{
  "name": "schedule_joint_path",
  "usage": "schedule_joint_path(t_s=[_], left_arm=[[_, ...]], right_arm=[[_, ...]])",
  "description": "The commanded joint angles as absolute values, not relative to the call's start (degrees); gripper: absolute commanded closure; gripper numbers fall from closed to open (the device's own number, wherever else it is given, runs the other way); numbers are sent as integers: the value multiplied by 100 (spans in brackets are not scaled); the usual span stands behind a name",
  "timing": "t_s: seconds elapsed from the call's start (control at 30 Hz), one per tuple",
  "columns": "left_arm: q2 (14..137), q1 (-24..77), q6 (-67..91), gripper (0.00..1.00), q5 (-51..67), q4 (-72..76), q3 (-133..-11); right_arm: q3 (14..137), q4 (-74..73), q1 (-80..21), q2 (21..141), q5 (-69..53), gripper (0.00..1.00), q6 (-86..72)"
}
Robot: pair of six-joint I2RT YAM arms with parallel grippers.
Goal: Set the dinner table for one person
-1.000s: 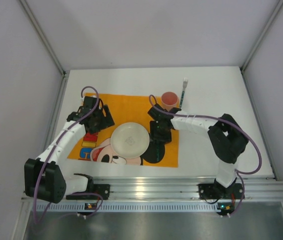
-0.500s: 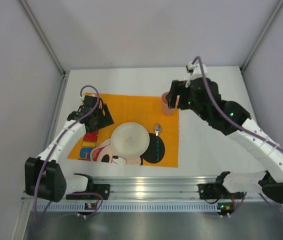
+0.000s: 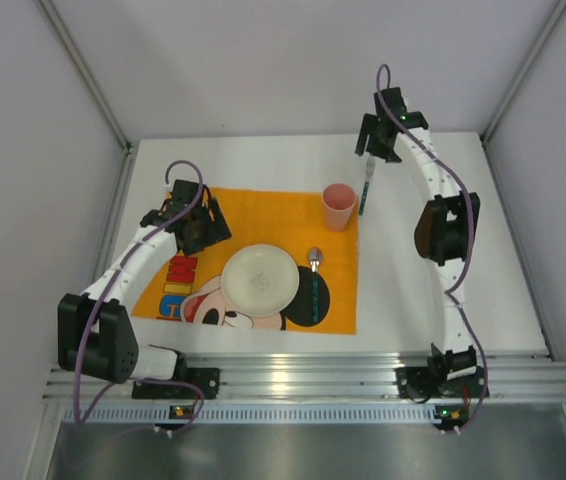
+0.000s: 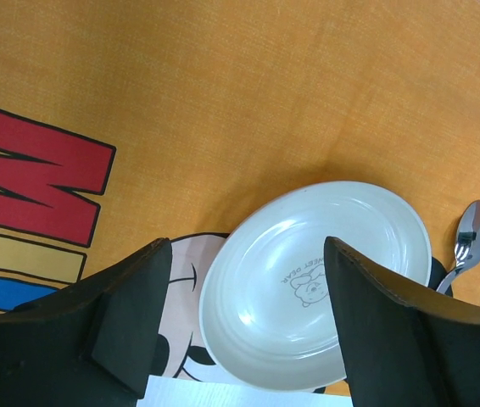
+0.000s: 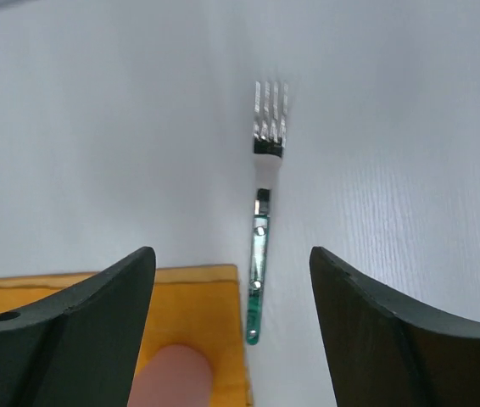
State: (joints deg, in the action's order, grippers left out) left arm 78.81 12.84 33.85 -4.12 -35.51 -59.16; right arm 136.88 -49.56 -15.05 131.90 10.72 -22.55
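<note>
Both jaws gape wide, empty; placemat (image 4: pixel 223 85) shows a red "M"; plate (image 4: pixel 261 318) lettering partly legible.

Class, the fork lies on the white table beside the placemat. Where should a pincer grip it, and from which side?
Grip the fork mid-handle, coming down from above and closing across its narrow width. It lies flat on the table, so only the thin handle edges offer purchase. The right pincer is open above it.
</note>
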Motion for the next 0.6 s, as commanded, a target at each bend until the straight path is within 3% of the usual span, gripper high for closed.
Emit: schedule_joint_path(t_s=[0.0,0.27,0.57], left_arm=[[7647,1292,3437,23,-404,-3410,-5854],[7400,1292,3340,23,-562,-3507,-5642],[7409,1283,3252,23,-668,-3612,-5669]], right_arm=[[13834,-5292,-1371,13306,362,27,-2417],[13299,-4992,-1468,13807,114,30,-2478],[13017,-5177,-1450,14027,641,33,-2724]])
